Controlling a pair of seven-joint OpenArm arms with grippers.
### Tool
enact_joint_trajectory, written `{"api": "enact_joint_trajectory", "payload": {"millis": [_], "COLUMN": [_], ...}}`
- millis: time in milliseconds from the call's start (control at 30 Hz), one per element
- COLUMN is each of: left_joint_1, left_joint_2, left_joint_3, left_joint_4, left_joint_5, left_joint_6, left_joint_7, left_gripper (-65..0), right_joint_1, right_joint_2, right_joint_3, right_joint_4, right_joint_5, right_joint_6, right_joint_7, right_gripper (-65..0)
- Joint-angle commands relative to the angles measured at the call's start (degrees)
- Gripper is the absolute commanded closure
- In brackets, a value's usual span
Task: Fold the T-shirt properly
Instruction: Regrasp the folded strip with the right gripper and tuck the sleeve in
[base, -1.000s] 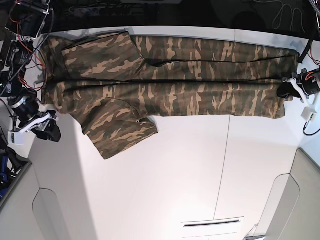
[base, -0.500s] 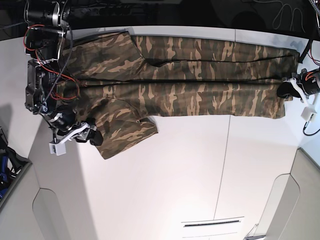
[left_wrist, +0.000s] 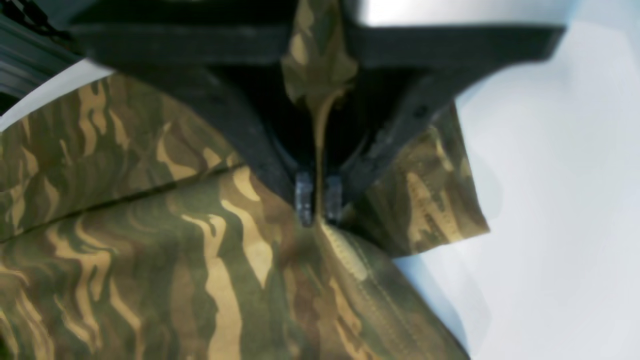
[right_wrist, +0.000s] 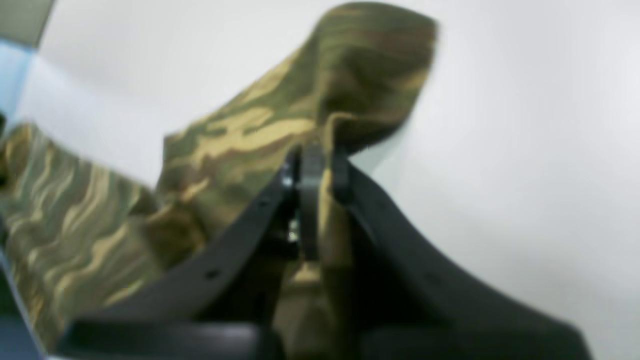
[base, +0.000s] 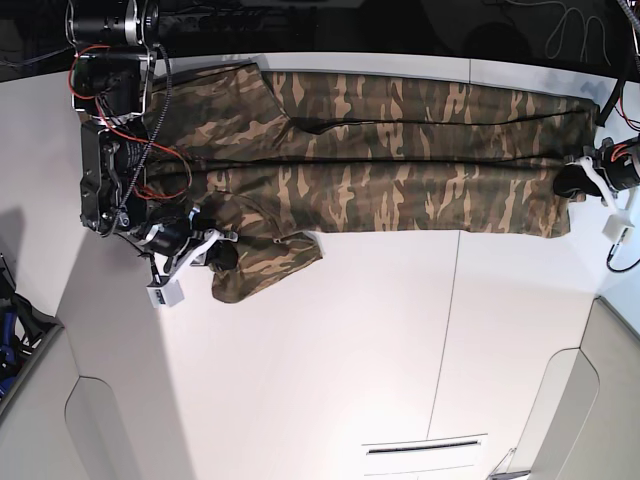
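The camouflage T-shirt (base: 400, 150) lies spread lengthwise along the far part of the white table (base: 380, 340), folded along its length. My left gripper (base: 572, 181) is at the shirt's right end, shut on a fold of hem cloth (left_wrist: 320, 115) between its fingertips (left_wrist: 303, 197). My right gripper (base: 222, 256) is at the near left sleeve (base: 265, 262), shut on the sleeve cloth (right_wrist: 320, 125), which is lifted and bunched above the table.
The right arm with red wiring (base: 115, 150) lies over the shirt's left end. A white block (base: 167, 292) hangs by the right gripper. The table's grey near edges (base: 90, 430) curve at both lower corners. A seam (base: 445, 340) runs across the table.
My right arm swung in from the table's left edge to the near sleeve and shut on it, bunching it. The left gripper has stayed put.
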Motion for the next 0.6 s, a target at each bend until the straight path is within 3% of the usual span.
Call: {"api": "enact_joint_trajectory", "payload": {"millis": [0, 133, 267, 433, 567], "left_joint_1": [-0.63, -0.42, 2.58, 9.42, 14.27], "left_joint_2": [-1.49, -1.49, -1.46, -1.46, -1.44], "left_joint_3": [-0.66, -1.40, -5.11, -11.26, -16.61], "left_joint_4": [0.76, 2.97, 8.24, 15.50, 20.33], "left_joint_5": [-1.68, -2.69, -2.75, -3.13, -3.13], "left_joint_6": [-0.52, -0.52, -0.52, -0.52, -0.52], "left_joint_7": [-1.03, -0.48, 0.50, 0.76, 0.74], "left_gripper": [0.0, 0.0, 0.0, 0.0, 0.0], "right_joint_1": [1.14, -0.98, -6.99, -16.72, -23.26], "right_joint_2": [0.33, 0.63, 0.79, 0.79, 0.81], "right_joint_3": [0.44, 3.13, 7.98, 13.20, 17.14], "right_joint_4": [3.13, 13.62, 26.23, 38.27, 43.89], "right_joint_5": [2.49, 6.71, 10.58, 18.12, 20.61], "right_joint_6": [0.52, 1.27, 1.77, 2.43, 2.45], "right_joint_7": [-1.22, -9.42, -13.70, -16.09, -16.15], "right_gripper": [0.0, 0.0, 0.0, 0.0, 0.0]}}
